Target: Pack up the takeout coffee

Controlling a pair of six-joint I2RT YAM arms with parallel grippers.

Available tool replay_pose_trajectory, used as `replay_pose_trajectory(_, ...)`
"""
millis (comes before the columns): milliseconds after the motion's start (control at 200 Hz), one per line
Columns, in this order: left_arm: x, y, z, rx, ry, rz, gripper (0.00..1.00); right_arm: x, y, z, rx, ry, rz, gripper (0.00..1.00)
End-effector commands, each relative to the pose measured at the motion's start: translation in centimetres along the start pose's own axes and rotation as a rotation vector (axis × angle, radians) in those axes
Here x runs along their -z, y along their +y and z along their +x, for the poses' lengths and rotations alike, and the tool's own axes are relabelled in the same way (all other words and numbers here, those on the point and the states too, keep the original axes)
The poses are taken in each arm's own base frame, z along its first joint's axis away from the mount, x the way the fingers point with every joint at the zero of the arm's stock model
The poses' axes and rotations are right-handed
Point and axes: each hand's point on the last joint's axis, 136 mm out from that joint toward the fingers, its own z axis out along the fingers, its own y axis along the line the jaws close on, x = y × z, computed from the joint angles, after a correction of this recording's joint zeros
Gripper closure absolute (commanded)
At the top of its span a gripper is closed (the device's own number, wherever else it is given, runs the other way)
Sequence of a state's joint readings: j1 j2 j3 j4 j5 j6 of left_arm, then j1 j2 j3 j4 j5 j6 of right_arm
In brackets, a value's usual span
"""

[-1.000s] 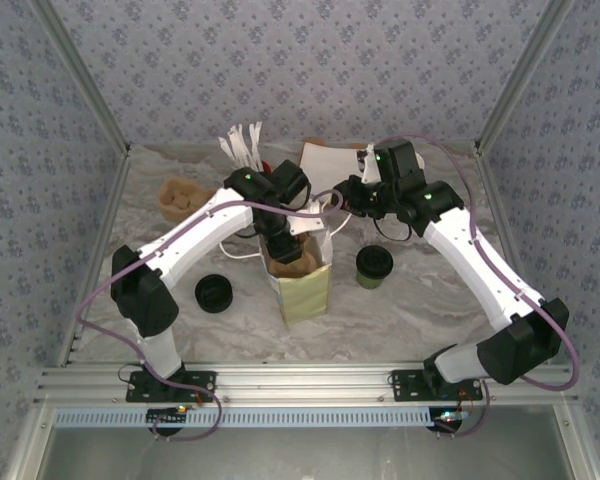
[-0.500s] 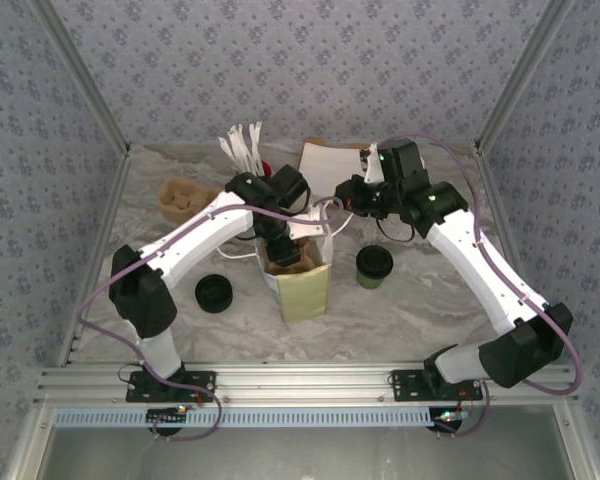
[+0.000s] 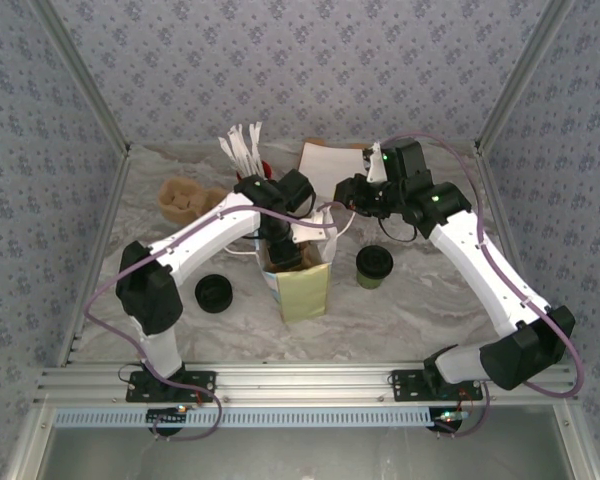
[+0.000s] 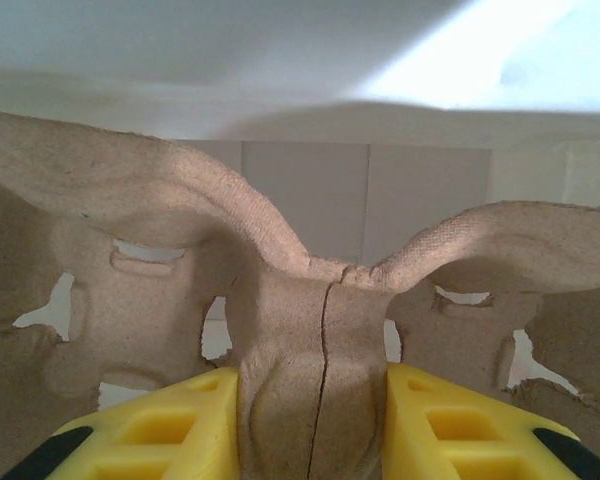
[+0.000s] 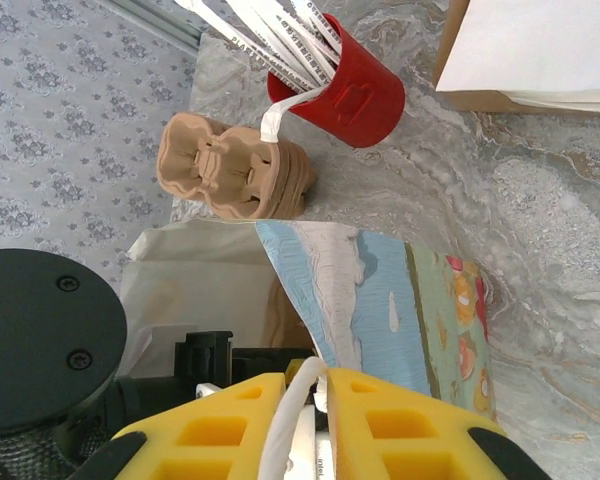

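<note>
Clamping the carrier inside the bag, the left gripper looked mid-placement; the right gripper pinched the handle. The coffee stood unpacked on the table, near the right gripper, outside the bag.

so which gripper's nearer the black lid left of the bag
Left. The left gripper is inside the bag, just right of the black lid; the right gripper holds the bag handle, farther right.
</note>
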State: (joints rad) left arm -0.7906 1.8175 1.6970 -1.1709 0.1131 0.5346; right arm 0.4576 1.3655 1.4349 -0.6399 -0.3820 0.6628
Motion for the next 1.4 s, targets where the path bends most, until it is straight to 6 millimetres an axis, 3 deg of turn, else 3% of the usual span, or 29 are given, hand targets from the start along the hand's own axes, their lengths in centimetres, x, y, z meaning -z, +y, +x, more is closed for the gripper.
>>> replay_pose_trajectory(0, -1.6, -0.4, 0.9, -0.032, 0.081, 0.014, 0.64, 1.3, 1.0, -0.3, 0.013, -0.017, -0.028, 0.79)
replay_pose_trajectory(610, -4.4, -0.5, 1.5, -0.045, 0.088, 0.019, 0.62, 1.5, 0.9, -0.4, 0.005, -0.024, -0.026, 0.81)
replay_pose_trajectory(834, -5.1, -0.6, 1.3, -0.046, 0.067, 0.026, 0.55, 1.4, 0.8, -0.4, 0.004, -0.022, -0.023, 0.81)
replay_pose_trajectory(1059, -5.1, -0.3, 1.6, -0.048, 0.072, 0.003, 0.38, 1.4, 0.7, -0.4, 0.004, -0.022, -0.022, 0.81)
replay_pose_trajectory(1239, -3.3, 0.0, 0.7, -0.044, 0.027, -0.030, 0.19, 1.3, 0.7, -0.5, 0.003, -0.021, -0.022, 0.81)
replay_pose_trajectory(1394, -1.6, -0.1, 0.0, -0.041, -0.001, -0.044, 0.09, 1.2, 0.7, -0.4, 0.002, -0.019, -0.021, 0.81)
